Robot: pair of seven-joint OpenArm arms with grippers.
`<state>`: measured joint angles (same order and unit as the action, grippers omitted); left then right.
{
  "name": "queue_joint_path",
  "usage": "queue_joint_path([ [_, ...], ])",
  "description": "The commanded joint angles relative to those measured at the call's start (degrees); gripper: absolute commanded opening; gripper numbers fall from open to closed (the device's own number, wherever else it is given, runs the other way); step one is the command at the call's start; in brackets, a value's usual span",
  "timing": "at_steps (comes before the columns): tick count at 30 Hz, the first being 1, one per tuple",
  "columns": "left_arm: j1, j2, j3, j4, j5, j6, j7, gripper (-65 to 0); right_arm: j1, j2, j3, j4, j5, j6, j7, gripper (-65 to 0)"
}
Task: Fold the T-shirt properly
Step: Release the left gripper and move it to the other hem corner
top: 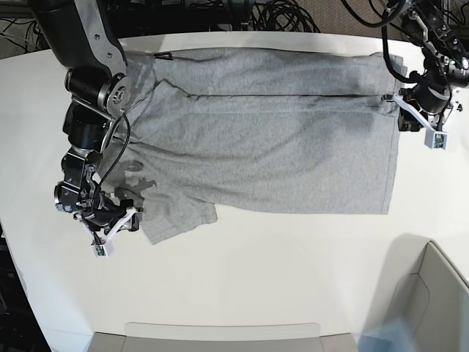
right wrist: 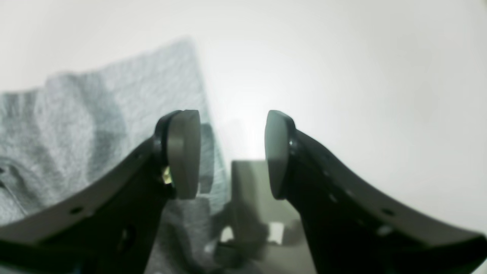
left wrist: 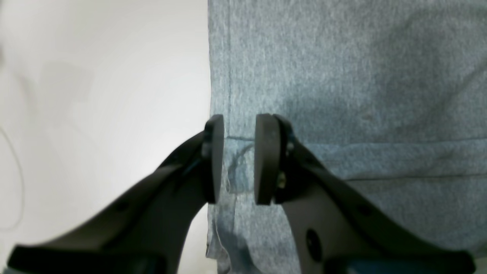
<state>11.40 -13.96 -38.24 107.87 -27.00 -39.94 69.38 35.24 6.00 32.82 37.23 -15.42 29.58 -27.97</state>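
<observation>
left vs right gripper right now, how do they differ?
The left gripper stands at the T-shirt hem edge with nothing between its narrowly gapped jaws; the right gripper stands wider, with bare table in its gap. In the base view the left gripper is at the hem end, the right gripper by the sleeve. Only the right one sits low at the shirt's edge; the left one is higher.

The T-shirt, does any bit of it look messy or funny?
Yes. The T-shirt lies mostly flat on the white table, but its lower sleeve near the right gripper sticks out rumpled, and one long side is already folded over.
</observation>
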Motion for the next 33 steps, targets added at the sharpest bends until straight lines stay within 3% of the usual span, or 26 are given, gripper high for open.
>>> queue_joint_path([
  [1, -0.37, -0.77, -0.13, 0.92, -0.47, -0.06, -0.77, -51.1, 2.43, 0.73, -0.07, 0.26, 0.52, 0.09, 2.16, -36.9],
  [8, -0.37, -0.77, -0.13, 0.92, -0.47, -0.06, -0.77, -51.1, 2.43, 0.99, -0.07, -7.30, 0.43, -0.26, 7.88, -36.9],
  [18, -2.30, -0.77, -0.05, 0.83, -0.38, -0.06, -0.77, -50.6, 4.71, -0.15, -0.07, -15.48, 0.26, -0.09, 8.14, -37.0],
  [23, -10.48, -1.30, 1.89, -0.93, -0.20, -0.06, -0.77, -41.2, 4.54, -0.42, -0.07, -15.56, 0.17, 0.00, 8.05, -37.0],
  [27, -21.90, -5.08, 6.63, -11.83, 1.99, -0.06, -0.77, -39.6, 4.36, -0.24, -0.07, -15.56, 0.17, 0.00, 7.79, -37.0],
  [30, -31.75, -6.92, 10.24, -25.98, 6.83, -0.06, -2.18, -39.6, 4.18, 0.02, -0.07, -15.56, 0.17, 0.00, 7.79, -37.0],
  [33, -39.05, -8.33, 13.58, -38.12, 10.08, -0.06, -7.54, -39.5, 4.10, 0.11, -0.07, -15.48, 0.17, 0.00, 7.79, -37.0],
])
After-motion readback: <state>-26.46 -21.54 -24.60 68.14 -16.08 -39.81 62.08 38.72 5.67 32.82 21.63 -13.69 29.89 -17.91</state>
